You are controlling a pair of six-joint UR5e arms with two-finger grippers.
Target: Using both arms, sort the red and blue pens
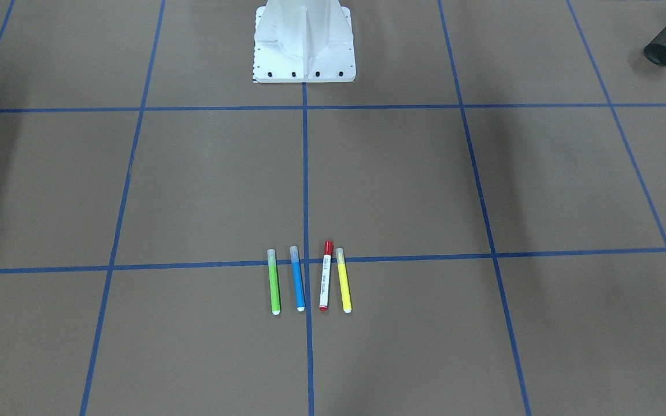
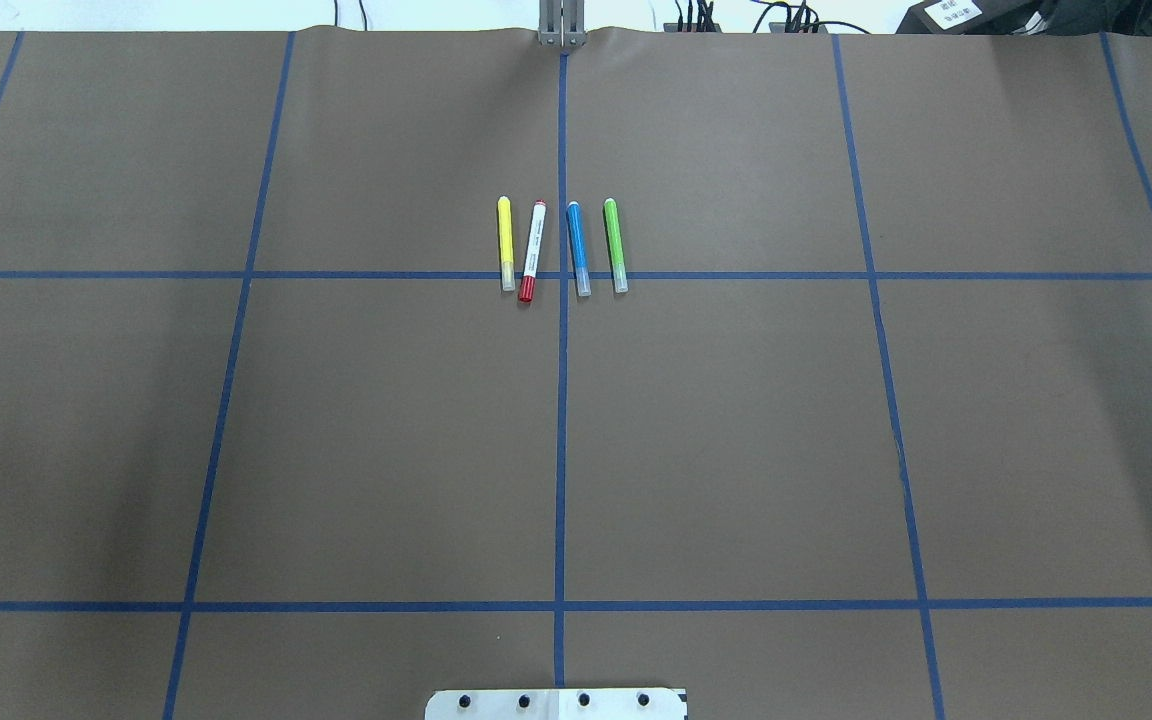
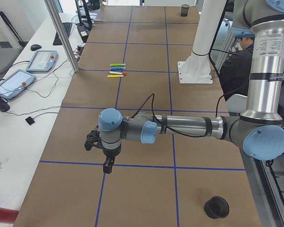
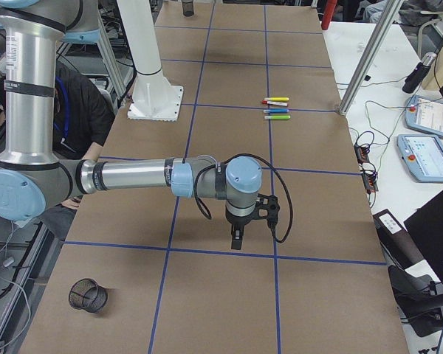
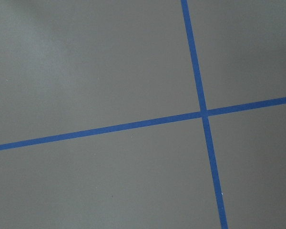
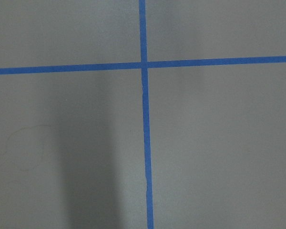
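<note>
The front camera shows four pens in a neat row straight out from the pedestal [image 1: 304, 43] and well apart from it: green pen [image 1: 274, 281], blue pen [image 1: 297, 278], red pen [image 1: 325, 276], yellow pen [image 1: 343, 280]. They lie parallel, with the red just beside the yellow. The overhead camera shows the same row far across the worktop [image 2: 736, 450] from the pedestal, and neither of my arms is in frame. From the left end, my left hand [image 3: 107, 165] hangs over the worktop, well off to one side of the pedestal and nowhere near the pens. I cannot tell from there whether it is wide or narrow. From the right end, my right hand [image 4: 236, 240] hangs likewise on the pedestal's other side, and its opening is just as unclear. Both wrist cameras show only brown paper and crossing blue tape [image 5: 200, 113], with no pen. I judge that nothing is sorted yet. Red and blue both lie among the others, and each has to be reached, gripped and carried off.
</note>
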